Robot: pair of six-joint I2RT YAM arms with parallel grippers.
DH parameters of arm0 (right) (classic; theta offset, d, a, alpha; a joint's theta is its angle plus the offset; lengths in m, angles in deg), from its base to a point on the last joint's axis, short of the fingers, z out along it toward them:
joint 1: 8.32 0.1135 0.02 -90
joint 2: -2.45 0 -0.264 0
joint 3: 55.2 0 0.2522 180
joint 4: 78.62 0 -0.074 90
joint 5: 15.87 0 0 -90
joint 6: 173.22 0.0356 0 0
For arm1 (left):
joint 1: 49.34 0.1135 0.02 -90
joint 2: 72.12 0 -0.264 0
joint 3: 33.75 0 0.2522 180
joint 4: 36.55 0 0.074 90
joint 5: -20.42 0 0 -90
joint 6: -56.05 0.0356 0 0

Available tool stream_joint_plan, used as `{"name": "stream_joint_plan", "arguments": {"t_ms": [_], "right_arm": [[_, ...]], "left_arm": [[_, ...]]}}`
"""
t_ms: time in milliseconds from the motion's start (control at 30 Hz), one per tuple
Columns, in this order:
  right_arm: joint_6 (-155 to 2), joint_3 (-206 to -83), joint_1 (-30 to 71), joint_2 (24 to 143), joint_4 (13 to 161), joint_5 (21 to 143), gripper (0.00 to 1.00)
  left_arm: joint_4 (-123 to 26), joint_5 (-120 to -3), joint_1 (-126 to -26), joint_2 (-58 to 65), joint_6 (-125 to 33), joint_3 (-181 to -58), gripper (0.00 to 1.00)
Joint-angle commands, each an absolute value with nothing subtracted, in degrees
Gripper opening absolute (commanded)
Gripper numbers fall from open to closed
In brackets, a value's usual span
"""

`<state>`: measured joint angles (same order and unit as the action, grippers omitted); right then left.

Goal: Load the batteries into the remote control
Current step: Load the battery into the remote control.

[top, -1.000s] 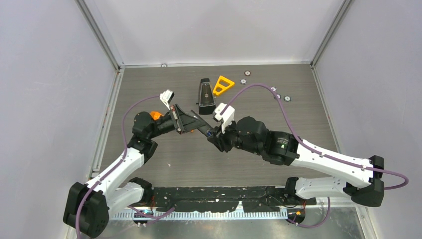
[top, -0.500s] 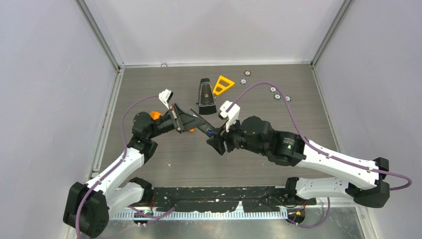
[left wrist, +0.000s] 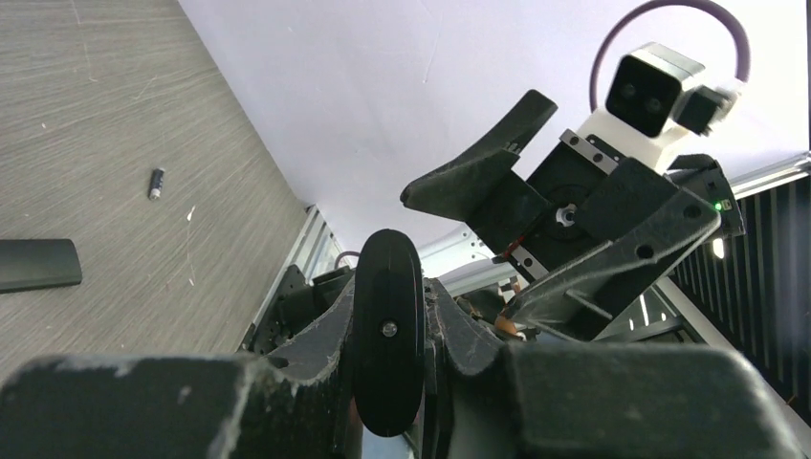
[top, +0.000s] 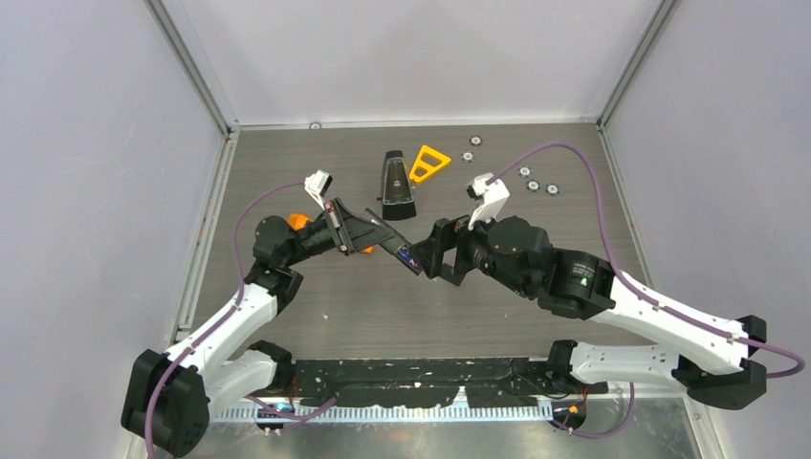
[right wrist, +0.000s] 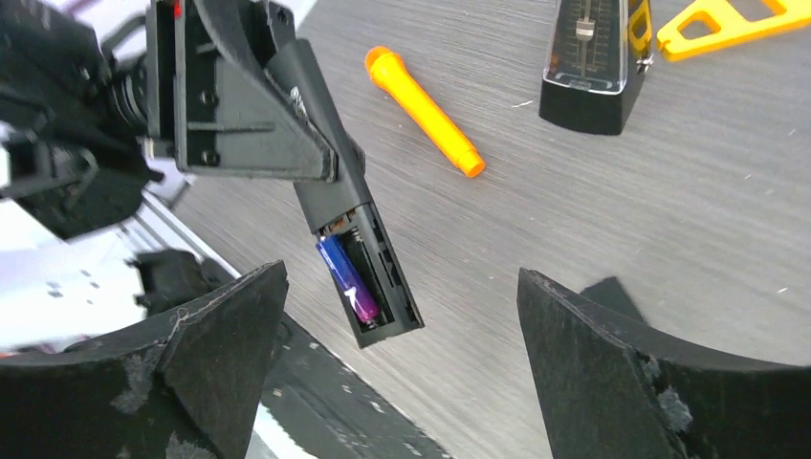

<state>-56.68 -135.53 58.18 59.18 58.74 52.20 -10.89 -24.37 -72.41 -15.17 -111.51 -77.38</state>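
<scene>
When I look down from above, my left gripper (top: 346,229) is squeezed tight on the remote control (top: 395,249) and holds it up off the table (top: 516,316). The remote's free end pokes out toward my right gripper (top: 432,256). That one is spread wide with nothing in it, just beside that end. Bare table lies on the near side of the remote. The black case (top: 393,186) and orange triangle (top: 429,163) sit beyond it.

From my left wrist, the remote shows end-on between my fingers. One battery (left wrist: 156,184) and a black cover piece (left wrist: 36,264) lie on the table, off to the remote's left.

From my right wrist, a purple battery (right wrist: 346,279) sits in the remote's open back, along one edge. My two fingers (right wrist: 220,363) stand wide of the remote's end, with room on both sides. An orange flashlight (right wrist: 421,110) lies past it.
</scene>
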Motion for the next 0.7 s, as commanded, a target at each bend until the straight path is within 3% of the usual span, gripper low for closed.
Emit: {"name": "stream_joint_plan", "arguments": {"t_ms": [0,667], "right_arm": [[-42.0,-135.8,57.6,57.9,61.1,50.9,0.95],[-24.5,-127.2,56.8,61.2,74.8,59.4,0.95]], "left_arm": [[-5.8,-24.1,-72.3,-16.2,-111.4,-77.6,0.00],[-3.5,-24.3,-72.3,-18.2,-113.2,-77.3,0.00]]}}
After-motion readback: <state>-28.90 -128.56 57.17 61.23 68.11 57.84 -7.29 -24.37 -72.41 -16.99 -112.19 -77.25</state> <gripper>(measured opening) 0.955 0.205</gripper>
